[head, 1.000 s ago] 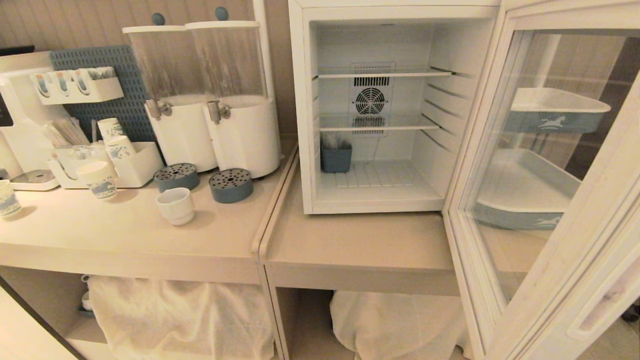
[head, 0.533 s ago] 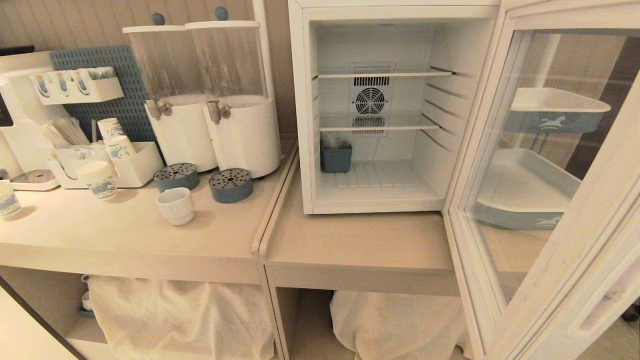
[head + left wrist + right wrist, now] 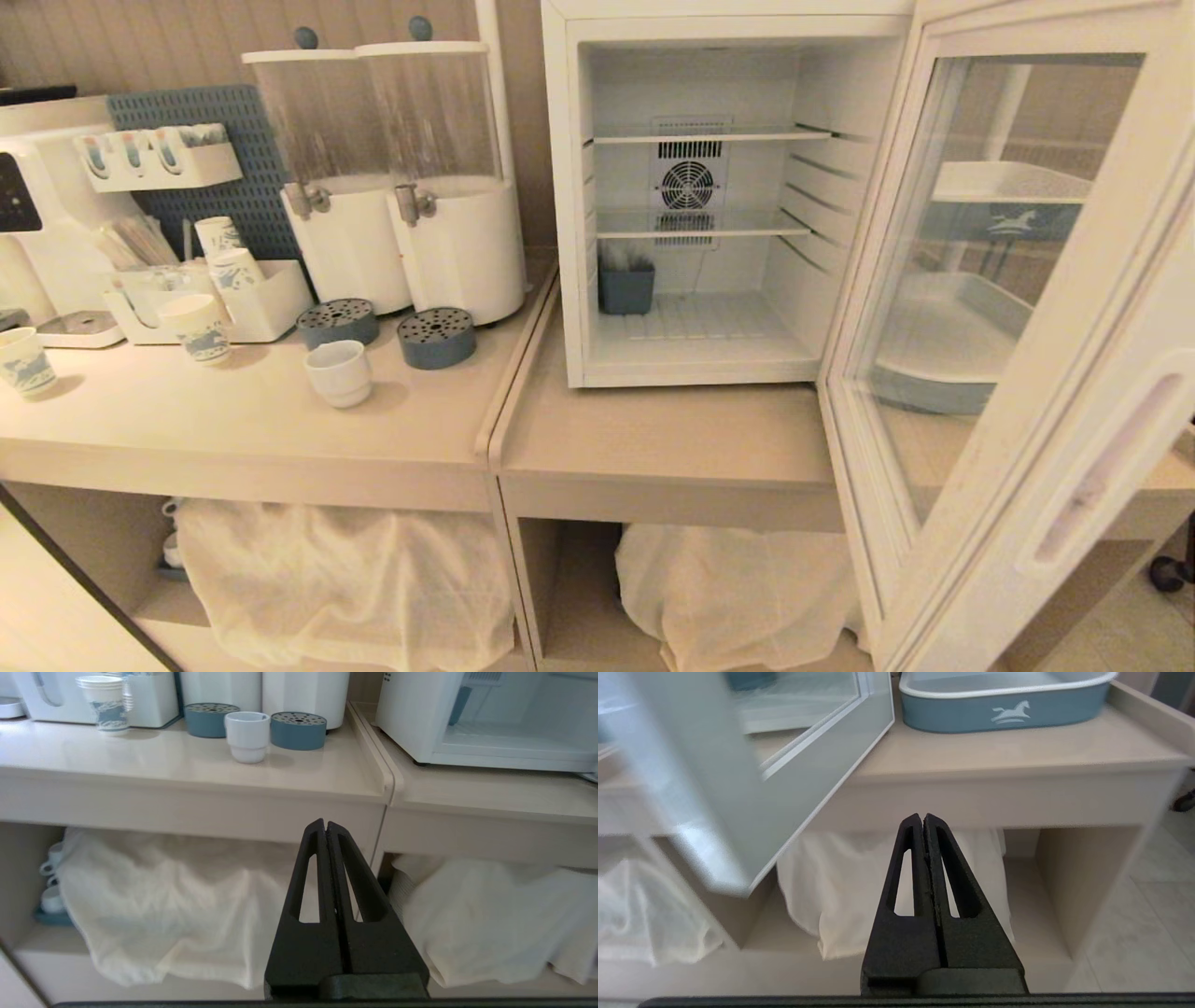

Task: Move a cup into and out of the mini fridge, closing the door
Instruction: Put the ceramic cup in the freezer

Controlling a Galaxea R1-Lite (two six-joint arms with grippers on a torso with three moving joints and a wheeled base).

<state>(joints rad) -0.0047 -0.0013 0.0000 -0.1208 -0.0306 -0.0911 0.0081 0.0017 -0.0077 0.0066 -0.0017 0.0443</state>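
Note:
The cup [image 3: 339, 372], a squat white mug, stands on the left counter in front of two grey drip trays; the left wrist view has the cup [image 3: 247, 736] too. The mini fridge [image 3: 695, 201] sits on the right counter with the door [image 3: 1013, 336] swung wide open toward me on the right. A small blue-grey box [image 3: 626, 287] stands inside on its floor. Neither arm shows in the head view. My left gripper [image 3: 325, 825] is shut and empty, low in front of the counter edge. My right gripper [image 3: 923, 818] is shut and empty, below the door [image 3: 738, 793].
Two white drink dispensers [image 3: 406, 177] stand behind the cup. Paper cups [image 3: 201, 327] and a white organiser [image 3: 257, 303] crowd the far left. A blue tray [image 3: 1004, 700] lies on the counter behind the door. White cloths [image 3: 345, 579] hang under the counters.
The whole head view has shifted: things sit a little higher, those on the left further right and the fridge door further left, and more of the door's handle slot shows. The things themselves have not moved.

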